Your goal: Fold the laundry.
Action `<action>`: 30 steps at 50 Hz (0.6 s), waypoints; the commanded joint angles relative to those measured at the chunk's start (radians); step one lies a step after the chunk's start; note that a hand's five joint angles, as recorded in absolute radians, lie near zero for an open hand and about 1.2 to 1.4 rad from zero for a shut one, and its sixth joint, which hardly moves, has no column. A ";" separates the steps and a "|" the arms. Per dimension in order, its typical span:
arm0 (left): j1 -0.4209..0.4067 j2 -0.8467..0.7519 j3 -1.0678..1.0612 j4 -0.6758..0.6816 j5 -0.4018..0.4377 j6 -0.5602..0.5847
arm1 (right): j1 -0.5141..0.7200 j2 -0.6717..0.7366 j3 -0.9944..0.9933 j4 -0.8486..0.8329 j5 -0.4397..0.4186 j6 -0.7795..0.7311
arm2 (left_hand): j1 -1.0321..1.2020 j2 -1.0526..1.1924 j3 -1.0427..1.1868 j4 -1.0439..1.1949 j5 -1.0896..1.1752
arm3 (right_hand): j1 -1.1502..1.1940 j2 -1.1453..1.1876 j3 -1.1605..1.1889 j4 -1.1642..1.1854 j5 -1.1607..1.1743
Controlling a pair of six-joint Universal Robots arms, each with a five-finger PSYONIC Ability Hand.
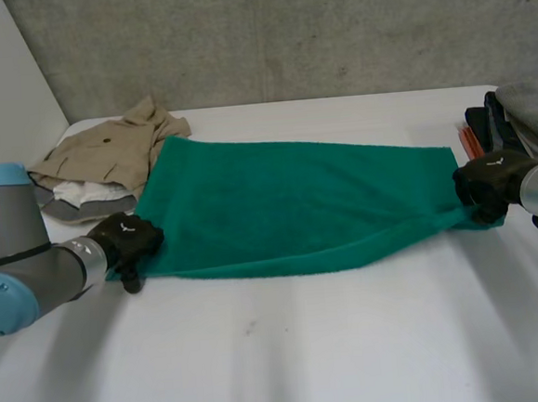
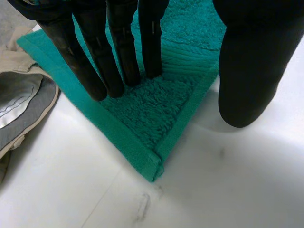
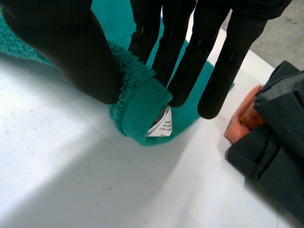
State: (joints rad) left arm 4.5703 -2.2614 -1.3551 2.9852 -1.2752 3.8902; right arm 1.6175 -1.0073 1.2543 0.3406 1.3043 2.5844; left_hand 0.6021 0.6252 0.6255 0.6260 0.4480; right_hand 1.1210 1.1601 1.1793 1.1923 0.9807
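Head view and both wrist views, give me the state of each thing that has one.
green towel, spread out, right corner bunched up
left hand, open, straight fingers pressing the green towel's left corner
right hand, shut on the green towel's right corner
beige garment, crumpled, not folded
dark clothes, stacked

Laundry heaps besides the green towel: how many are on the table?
2. A beige and grey heap lies at the green towel's far left end; a dark stack sits at the table's right edge. More may lie out of frame.
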 commanded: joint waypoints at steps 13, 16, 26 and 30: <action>-0.013 -0.021 0.048 0.073 -0.012 -0.044 | -0.015 -0.014 0.056 -0.026 -0.022 -0.006 | 0.512 0.489 0.489 0.489 0.492 | 0.275 0.236 0.217 0.204 0.241; -0.016 -0.018 0.050 0.087 -0.015 -0.048 | -0.015 -0.014 0.062 -0.031 -0.023 -0.004 | 0.513 0.490 0.489 0.489 0.492 | 0.275 0.236 0.217 0.204 0.241; -0.025 -0.021 0.044 0.090 -0.024 -0.034 | -0.021 -0.014 0.065 -0.045 -0.022 0.002 | 0.356 0.333 0.333 0.332 0.336 | 0.275 0.236 0.217 0.204 0.241; -0.018 -0.020 0.044 0.093 -0.038 -0.032 | -0.022 -0.020 0.065 -0.048 -0.023 0.013 | 0.794 0.771 0.771 0.770 0.774 | 0.275 0.236 0.217 0.204 0.241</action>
State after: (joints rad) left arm 4.5457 -2.2812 -1.3102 3.0771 -1.2992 3.8541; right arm 1.5975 -1.0226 1.3196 0.2970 1.2816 2.5871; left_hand 1.0913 1.0602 1.0574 1.0467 0.8681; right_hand 1.1209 1.1601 1.1793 1.1923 0.9808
